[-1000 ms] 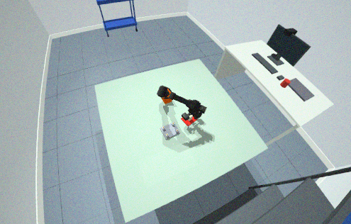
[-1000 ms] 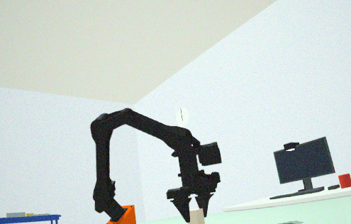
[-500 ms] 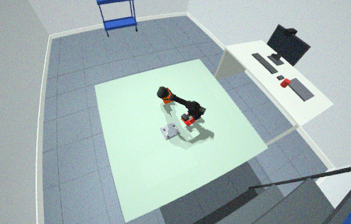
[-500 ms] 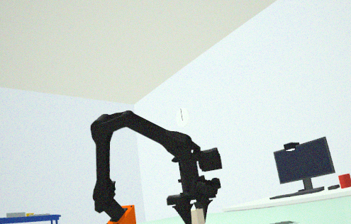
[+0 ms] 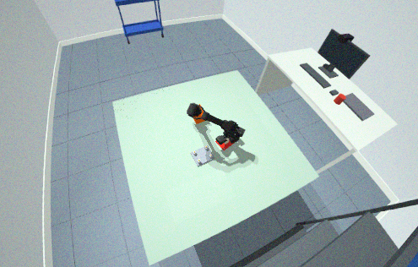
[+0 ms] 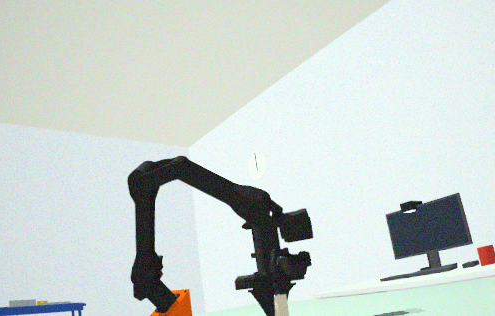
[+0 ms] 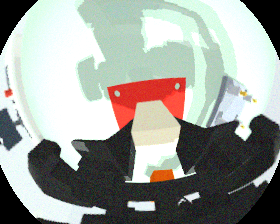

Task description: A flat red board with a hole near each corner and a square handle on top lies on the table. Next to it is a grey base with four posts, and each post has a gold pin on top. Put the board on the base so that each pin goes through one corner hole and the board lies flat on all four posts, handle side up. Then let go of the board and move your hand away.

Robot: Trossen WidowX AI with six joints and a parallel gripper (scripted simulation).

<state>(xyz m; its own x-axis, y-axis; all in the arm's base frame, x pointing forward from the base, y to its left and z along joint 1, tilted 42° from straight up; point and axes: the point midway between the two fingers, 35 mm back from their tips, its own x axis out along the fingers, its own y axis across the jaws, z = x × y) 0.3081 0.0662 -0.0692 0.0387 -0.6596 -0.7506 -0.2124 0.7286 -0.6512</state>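
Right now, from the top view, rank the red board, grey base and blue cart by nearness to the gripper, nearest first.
1. Red board: directly beneath.
2. Grey base: beside the board.
3. Blue cart: beyond the table.

Pretty much all matte black, chunky rounded joints, slim straight links, boxy block near the wrist, tapered wedge-like tips on the tool (image 5: 230,137) (image 6: 273,300) (image 7: 156,131), bright orange at the base (image 5: 200,120) (image 6: 181,303).

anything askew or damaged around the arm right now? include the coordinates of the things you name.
Nothing stands out: gripper (image 5: 228,140) (image 6: 275,299) (image 7: 155,131) is closed on the beige handle (image 6: 281,304) (image 7: 155,117) of the red board (image 5: 225,145) (image 7: 147,90); the base (image 5: 202,156) (image 7: 231,102) shows no visible damage.
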